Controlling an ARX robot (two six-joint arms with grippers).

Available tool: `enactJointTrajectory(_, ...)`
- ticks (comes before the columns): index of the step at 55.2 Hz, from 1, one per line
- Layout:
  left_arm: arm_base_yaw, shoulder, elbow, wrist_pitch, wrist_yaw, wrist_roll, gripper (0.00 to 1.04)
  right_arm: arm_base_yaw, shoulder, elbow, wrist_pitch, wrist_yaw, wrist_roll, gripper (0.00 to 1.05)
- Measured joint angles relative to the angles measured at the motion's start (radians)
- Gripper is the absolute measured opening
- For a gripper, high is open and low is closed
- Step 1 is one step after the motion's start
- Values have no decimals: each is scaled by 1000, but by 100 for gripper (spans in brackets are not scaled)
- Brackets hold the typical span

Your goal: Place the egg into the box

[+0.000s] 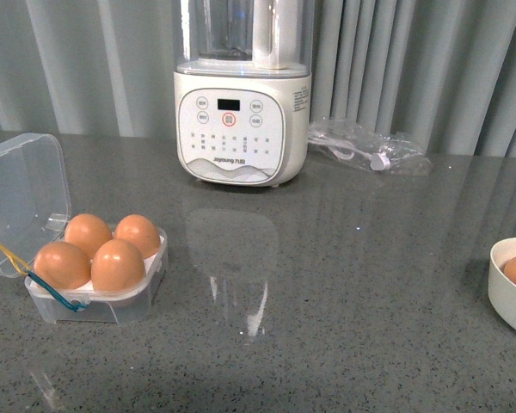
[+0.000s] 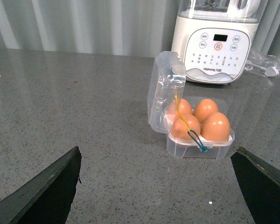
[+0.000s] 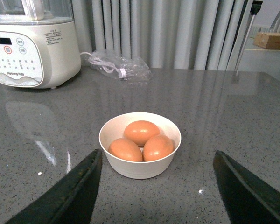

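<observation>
The clear plastic box (image 1: 138, 299) stands at the left of the grey counter, lid (image 1: 21, 200) open and tilted back, blue and yellow cords hanging at its front. Brown eggs fill its slots (image 1: 117, 264). The left wrist view shows the box (image 2: 196, 150) with its eggs (image 2: 216, 126) ahead of my open, empty left gripper (image 2: 156, 186). Three more brown eggs (image 3: 142, 132) lie in a white bowl (image 3: 140, 165), just ahead of my open, empty right gripper (image 3: 156, 189). The bowl (image 1: 509, 297) sits at the front view's right edge. Neither gripper shows in the front view.
A white Joyoung blender (image 1: 242, 112) stands at the back middle, also in the left wrist view (image 2: 216, 46) and right wrist view (image 3: 32, 46). A clear bag holding a cable (image 1: 370, 148) lies beside it to the right. Grey curtains hang behind the counter.
</observation>
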Motion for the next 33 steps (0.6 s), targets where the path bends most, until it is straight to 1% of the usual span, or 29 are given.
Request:
enactJointTrajectory(4, 0, 0, 0, 0, 0, 0, 98, 0, 0, 0, 0, 0, 0, 98)
enactJointTrajectory(5, 0, 0, 0, 0, 0, 0, 98, 0, 0, 0, 0, 0, 1, 99)
enactJointTrajectory(8, 0, 0, 0, 0, 0, 0, 98, 0, 0, 0, 0, 0, 2, 97)
enactJointTrajectory(33, 0, 0, 0, 0, 0, 0, 98, 0, 0, 0, 0, 0, 2, 97)
